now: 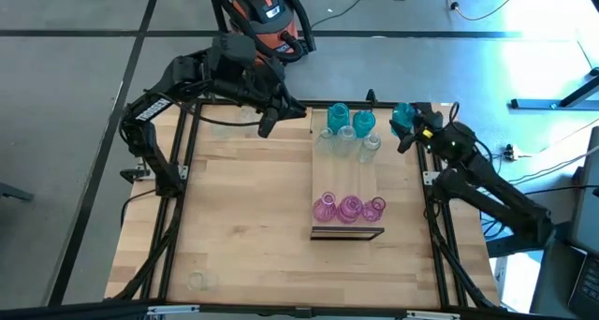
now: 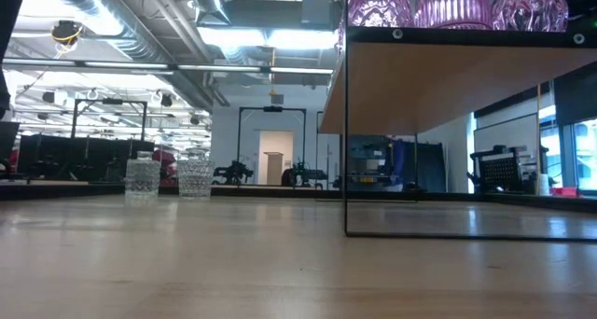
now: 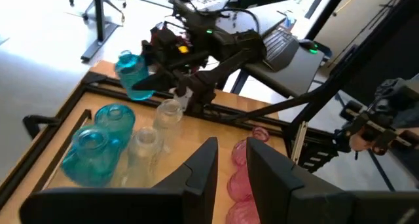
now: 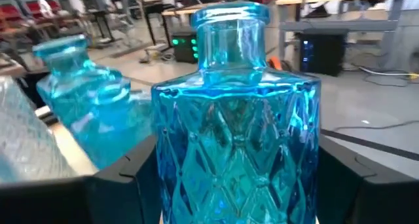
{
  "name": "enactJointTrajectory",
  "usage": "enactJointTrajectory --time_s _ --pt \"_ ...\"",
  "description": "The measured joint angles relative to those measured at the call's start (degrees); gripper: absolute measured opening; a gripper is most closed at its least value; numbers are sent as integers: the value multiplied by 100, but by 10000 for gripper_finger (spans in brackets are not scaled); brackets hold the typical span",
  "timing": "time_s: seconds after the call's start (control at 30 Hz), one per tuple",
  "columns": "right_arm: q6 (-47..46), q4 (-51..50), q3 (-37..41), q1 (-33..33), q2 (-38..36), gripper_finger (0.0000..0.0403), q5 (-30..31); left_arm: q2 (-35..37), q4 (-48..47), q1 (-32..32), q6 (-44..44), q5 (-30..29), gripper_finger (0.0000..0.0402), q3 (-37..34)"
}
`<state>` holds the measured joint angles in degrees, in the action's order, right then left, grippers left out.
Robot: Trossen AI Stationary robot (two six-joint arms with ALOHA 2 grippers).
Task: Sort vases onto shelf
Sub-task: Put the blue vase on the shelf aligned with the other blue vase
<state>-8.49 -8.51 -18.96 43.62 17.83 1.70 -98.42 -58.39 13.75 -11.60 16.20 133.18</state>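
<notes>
the table [image 1: 243, 226] is a wide wooden top in a black frame, and the shelf [image 1: 342, 175], a long light-wood board with a dark near end, lies on its right half, running from far to near.

the left arm reaches in over the far left part of the table. the left gripper [image 1: 267, 123] hangs above the wood just left of the shelf's far end, and its fingers [image 3: 200, 175] stand close together with only a narrow gap, holding nothing.

the right arm comes in from the right edge. the right gripper [image 1: 410, 131] sits just off the shelf's far right corner, its fingers spread wide around the body of a teal vase [image 4: 239, 119], which is held upright in the air between them, off the board and beside it.

on the shelf's far end stand two more teal vases [image 1: 350, 120], with three clear vases [image 1: 348, 144] just near of them. three pink vases [image 1: 349, 208] stand in a row at the near end, by the dark edge.

two clear vases [image 2: 169, 179] stand on the table at the far left, close to each other, and another clear vase [image 1: 197, 281] sits near the table's near left corner.
</notes>
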Motion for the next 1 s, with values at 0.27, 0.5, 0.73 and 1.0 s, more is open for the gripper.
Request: enactJointTrajectory --time_s 0.27,0.5,0.73,1.0 --pt "-38 596 0 1916 985 255 -3015 -174 43 -139 -3 317 74 -4" --pt "-187 1661 -5 2398 2142 255 -4406 -227 51 -183 68 325 74 -4" --pt "-361 2679 -12 2390 2952 255 -4880 -240 46 -183 86 387 74 -4" --pt "-667 2765 -13 2386 3248 255 -5249 -240 44 -181 3 387 74 -4"
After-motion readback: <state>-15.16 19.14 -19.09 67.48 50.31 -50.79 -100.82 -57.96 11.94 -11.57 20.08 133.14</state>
